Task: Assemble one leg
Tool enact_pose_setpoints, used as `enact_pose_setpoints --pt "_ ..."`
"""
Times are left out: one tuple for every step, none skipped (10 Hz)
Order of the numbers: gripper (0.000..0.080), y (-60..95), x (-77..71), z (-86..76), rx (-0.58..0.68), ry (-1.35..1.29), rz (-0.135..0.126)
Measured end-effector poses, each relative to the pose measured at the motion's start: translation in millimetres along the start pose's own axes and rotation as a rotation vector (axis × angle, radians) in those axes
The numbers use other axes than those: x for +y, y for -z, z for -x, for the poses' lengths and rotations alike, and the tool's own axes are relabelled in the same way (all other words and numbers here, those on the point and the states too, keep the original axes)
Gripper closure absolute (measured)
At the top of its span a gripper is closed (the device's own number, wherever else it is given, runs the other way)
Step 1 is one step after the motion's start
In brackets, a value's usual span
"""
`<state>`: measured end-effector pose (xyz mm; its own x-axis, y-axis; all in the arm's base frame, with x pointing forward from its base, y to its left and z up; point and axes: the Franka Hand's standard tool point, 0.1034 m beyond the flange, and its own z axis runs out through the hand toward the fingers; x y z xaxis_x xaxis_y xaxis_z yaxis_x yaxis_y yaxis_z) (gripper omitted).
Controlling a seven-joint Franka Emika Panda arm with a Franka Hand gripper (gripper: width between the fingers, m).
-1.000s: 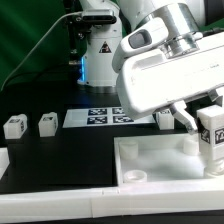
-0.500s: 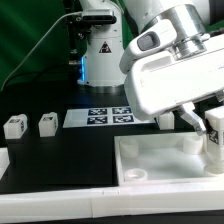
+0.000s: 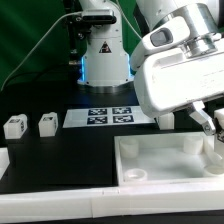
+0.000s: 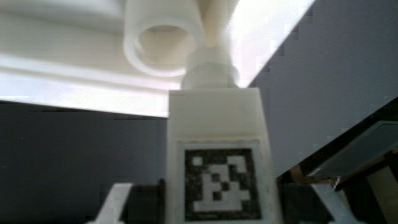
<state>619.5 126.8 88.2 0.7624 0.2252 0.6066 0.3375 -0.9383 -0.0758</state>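
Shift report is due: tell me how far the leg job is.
Done: the gripper holds the leg. In hand: its peg points at the corner socket of the tray, not visibly seated. Left: seating it there; three other legs lie loose on the table.

Bright even light, both views small and soft, big white arm housing [image 3: 180, 85] above the large white square plastic tray [image 3: 150, 170] nearly blown out, matte black tabletop [image 3: 60, 160] glare-free, wrist view blurred, small white plastic post [image 4: 217, 115] with smeared black-and-white tag [image 4: 219, 182].
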Motion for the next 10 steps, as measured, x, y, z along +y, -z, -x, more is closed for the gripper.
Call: enact_pose_setpoints --pt "0.0506 0.8 3.1 0.4 -0.005 -0.003 0.001" --pt "0.0506 2.1 5.6 0.0 -0.009 -0.005 0.001" --pt "0.0506 3.4 8.8 -0.7 -0.007 -0.007 0.005" --pt "0.0506 2.1 11.6 2.2 -0.009 -0.012 0.008" --pt "0.0506 1.4 13.4 1.7 0.005 -0.011 0.014" --pt "0.0506 1.0 14.3 1.5 0.009 0.001 0.012" --pt "0.0506 1.2 16.5 1.3 0.01 0.012 0.01" --pt "0.0506 1.2 16.6 1.1 0.011 0.015 0.009" --pt "0.0506 1.4 15.8 0.8 0.009 0.016 0.008" --pt "0.0506 1.8 12.7 0.7 -0.002 0.019 0.001"
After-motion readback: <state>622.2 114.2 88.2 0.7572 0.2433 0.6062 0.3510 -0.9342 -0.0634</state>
